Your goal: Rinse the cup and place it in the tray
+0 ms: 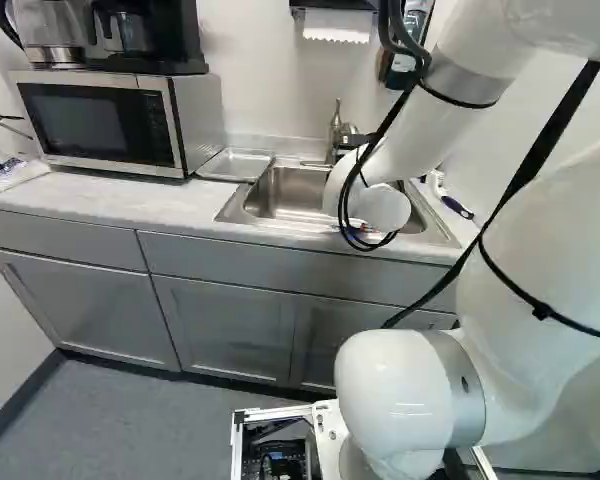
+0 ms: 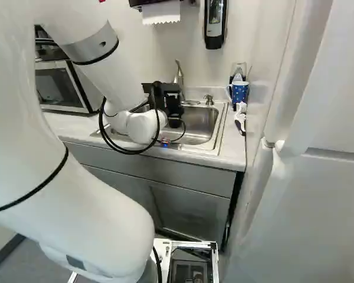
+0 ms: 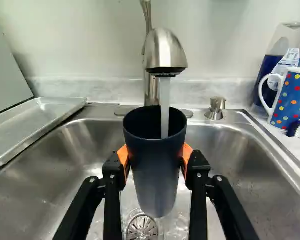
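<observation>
In the right base view my gripper (image 2: 168, 103) hangs over the sink, its fingertips hidden behind the wrist. The wrist view shows the gripper (image 3: 155, 162) shut on a dark blue cup (image 3: 154, 175), orange pads pressing it from both sides. The cup is upright, open end up, above the drain. Water (image 3: 165, 107) runs from the faucet (image 3: 165, 50) into its mouth. A metal tray (image 3: 35, 122) lies beside the sink (image 3: 230, 165), on the microwave side; the left base view shows that tray (image 1: 236, 165) too.
A blue dotted mug (image 3: 294, 97), a brush (image 2: 241, 118) and a clear bottle stand on the counter beyond the soap pump (image 3: 216, 107). A microwave (image 1: 105, 120) stands past the tray. Paper towels (image 2: 161, 13) and a soap dispenser (image 2: 215, 23) hang on the wall.
</observation>
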Tool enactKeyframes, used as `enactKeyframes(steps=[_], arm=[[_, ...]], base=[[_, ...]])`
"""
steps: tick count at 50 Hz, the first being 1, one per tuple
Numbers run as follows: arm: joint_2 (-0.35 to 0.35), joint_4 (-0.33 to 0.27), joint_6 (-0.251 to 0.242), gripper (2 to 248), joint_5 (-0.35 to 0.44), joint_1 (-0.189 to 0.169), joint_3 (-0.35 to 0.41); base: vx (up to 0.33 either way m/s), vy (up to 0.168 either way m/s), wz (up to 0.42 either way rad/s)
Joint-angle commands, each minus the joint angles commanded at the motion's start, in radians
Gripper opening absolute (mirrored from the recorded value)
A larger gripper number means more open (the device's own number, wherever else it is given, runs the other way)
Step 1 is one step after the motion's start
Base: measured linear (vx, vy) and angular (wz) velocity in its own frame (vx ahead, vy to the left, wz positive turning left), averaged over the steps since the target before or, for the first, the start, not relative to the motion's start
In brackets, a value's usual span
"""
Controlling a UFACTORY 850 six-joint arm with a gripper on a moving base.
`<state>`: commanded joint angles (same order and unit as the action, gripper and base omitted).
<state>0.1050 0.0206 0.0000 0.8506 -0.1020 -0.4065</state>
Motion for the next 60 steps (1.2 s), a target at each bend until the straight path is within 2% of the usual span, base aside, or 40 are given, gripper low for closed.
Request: enactKeyframes(steps=[60], arm=[[0.0,0.0,0.0,122,0.0,0.0,0.0]], base=[[0.0,0.0,0.0]])
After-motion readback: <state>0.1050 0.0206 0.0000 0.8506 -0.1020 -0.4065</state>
